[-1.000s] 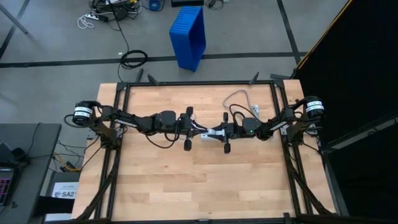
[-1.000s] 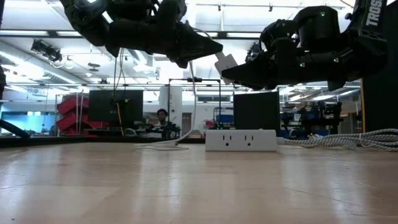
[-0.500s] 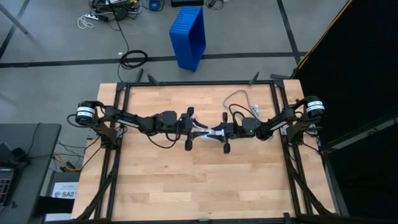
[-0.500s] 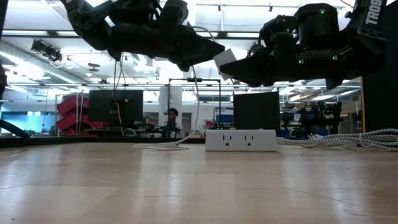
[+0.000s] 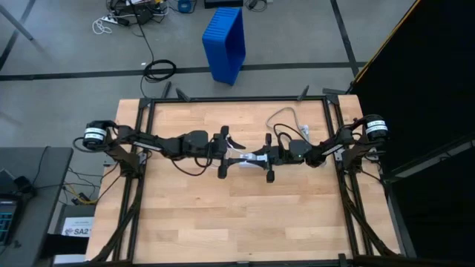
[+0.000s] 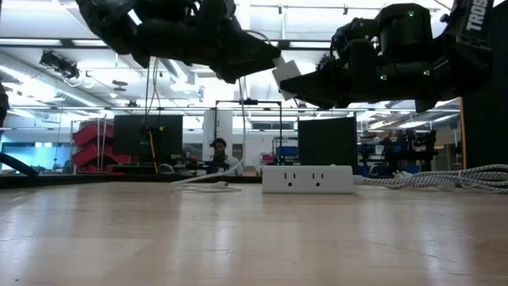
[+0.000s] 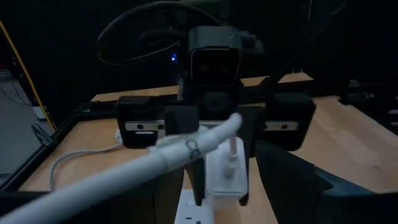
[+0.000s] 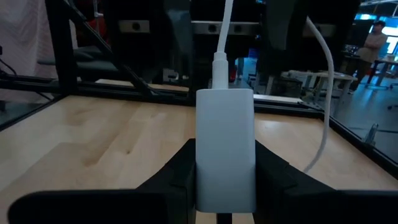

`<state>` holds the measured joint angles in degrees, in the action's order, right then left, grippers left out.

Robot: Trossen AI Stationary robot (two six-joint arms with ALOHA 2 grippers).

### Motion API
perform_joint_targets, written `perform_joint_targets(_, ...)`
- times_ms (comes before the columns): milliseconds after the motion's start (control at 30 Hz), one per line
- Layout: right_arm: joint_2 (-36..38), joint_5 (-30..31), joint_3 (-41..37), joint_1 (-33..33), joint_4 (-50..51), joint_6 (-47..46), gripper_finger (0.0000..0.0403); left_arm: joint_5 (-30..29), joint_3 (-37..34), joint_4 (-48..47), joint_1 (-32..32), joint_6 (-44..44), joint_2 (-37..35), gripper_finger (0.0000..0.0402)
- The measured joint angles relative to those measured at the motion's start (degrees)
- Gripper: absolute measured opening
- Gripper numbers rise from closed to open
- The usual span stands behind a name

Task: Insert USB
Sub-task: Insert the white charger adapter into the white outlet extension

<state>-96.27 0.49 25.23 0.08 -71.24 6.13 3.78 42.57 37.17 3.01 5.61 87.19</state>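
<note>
My right gripper point(image 5: 253, 158) is shut on a white adapter block point(image 8: 225, 149) above the middle of the table. The USB's white plug point(image 8: 220, 65) sticks into the block's end that faces my left gripper. From the plug the thin white cable point(image 7: 155, 165) runs back between the open fingers of my left gripper point(image 5: 237, 151), which stands just left of the block. Another stretch of the cable point(image 6: 208, 184) lies on the table. My right gripper pinches the adapter block's two side faces point(image 8: 202, 168) between its two fingers point(image 8: 177, 171), coming level from the table's right side. The block is held clear of the table, its plug end pointing at the left gripper. My left gripper: I cannot tell whether its fingers touch the cable.
A white power strip point(image 6: 307, 179) lies on the table near the middle, its sockets facing the near edge. Its braided grey cord point(image 6: 444, 179) trails toward the right edge. A black frame point(image 5: 237, 99) rims the table.
My left gripper has opened and let go of the USB, then risen a little. The plug stays in the adapter block. The slack cable on the table has shifted.
</note>
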Motion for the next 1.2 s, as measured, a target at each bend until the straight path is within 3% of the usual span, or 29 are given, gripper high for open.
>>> perform_joint_targets(367,0.0,0.2,-0.1,-0.2,0.3,0.0,0.0069,-0.6,0.0,-3.9,0.0,-0.3,-0.1,0.0184)
perform_joint_targets(967,-0.1,0.0,-0.2,-0.2,0.2,0.0,0.0069,-0.7,0.1,2.8,0.0,-1.4,5.1,0.0183)
perform_joint_targets(1200,-0.1,0.0,-0.2,-0.2,0.2,0.0,0.0069,-0.7,0.1,3.8,0.0,-1.1,5.1,0.0165)
